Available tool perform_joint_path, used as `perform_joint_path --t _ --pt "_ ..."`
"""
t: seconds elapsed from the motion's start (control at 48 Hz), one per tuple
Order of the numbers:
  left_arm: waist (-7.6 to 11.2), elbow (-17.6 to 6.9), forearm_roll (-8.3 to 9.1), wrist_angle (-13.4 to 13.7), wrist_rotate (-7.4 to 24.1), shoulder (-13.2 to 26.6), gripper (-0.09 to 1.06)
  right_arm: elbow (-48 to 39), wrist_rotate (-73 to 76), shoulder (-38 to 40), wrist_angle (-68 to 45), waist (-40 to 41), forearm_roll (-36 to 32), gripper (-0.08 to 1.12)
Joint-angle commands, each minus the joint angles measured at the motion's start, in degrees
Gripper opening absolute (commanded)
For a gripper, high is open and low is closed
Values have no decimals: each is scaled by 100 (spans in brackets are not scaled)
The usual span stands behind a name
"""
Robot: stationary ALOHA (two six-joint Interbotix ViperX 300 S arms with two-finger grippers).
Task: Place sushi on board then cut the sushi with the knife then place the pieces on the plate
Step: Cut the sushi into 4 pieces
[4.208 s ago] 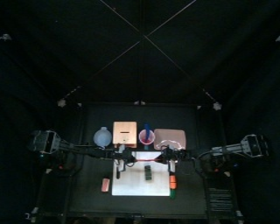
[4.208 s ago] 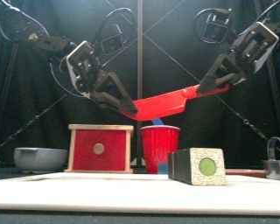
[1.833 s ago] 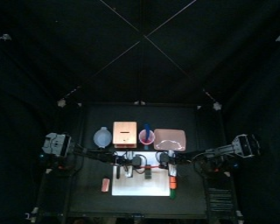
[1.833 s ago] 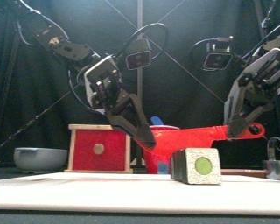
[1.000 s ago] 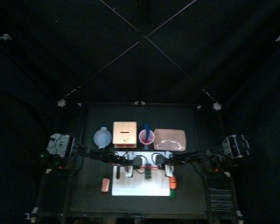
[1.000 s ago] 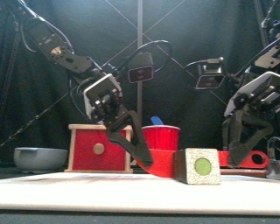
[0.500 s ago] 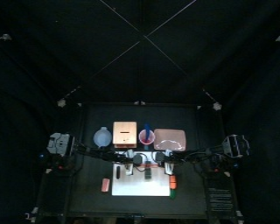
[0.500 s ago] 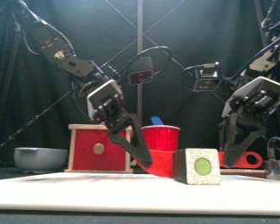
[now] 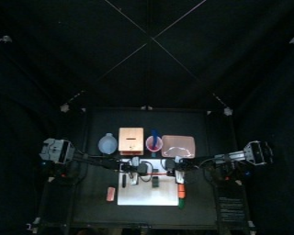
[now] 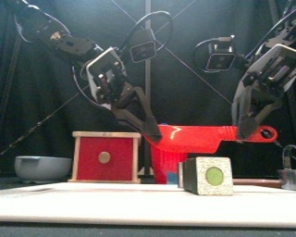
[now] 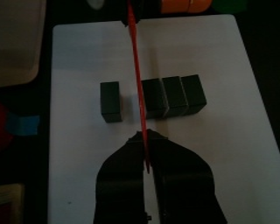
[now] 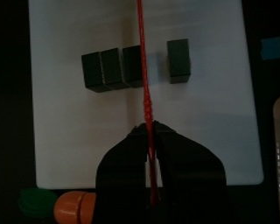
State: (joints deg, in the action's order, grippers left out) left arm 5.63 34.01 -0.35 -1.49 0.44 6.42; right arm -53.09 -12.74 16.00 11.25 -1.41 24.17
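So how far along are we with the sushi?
Done: the sushi lies on the board, and one piece stands apart from the other three, so the first cut looks made. In hand: the left gripper and right gripper hold the knife by its ends, over that gap. To do: likely two more cuts, then moving pieces to the plate, where I see none.

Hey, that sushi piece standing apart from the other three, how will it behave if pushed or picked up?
The lone sushi piece looks like a stiff, flat-sided block, so it should probably slide, not roll. It stands thin on the board, so a high push may tip it.
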Motion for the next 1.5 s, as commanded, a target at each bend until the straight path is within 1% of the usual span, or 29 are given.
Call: perform_joint_path --t 0.021,0.104,0.333,0.5,0.646,0.771,1.25,1.5 --pt "149 -105 9 -62 9 -123 33 141 9 149 -44 -132 97 26" --pt "220 -114 0 -62 0 -44 33 132 9 114 -62 -185 158 26" --pt "272 -167 -70 -70 -18 88 33 105 9 18 -105 -290 272 26" --pt "272 -193 -70 -70 -26 141 33 97 9 -70 -132 -299 290 26" --pt "316 -193 -97 -70 -26 158 33 97 9 -123 -132 -316 308 26" --pt "316 -193 -141 -70 -26 167 33 97 9 -141 -132 -325 308 26" --pt "325 -185 -211 -70 -26 176 33 97 9 -193 -132 -352 343 26" --pt "343 -185 -211 -53 -18 176 33 97 9 -193 -132 -369 343 26"
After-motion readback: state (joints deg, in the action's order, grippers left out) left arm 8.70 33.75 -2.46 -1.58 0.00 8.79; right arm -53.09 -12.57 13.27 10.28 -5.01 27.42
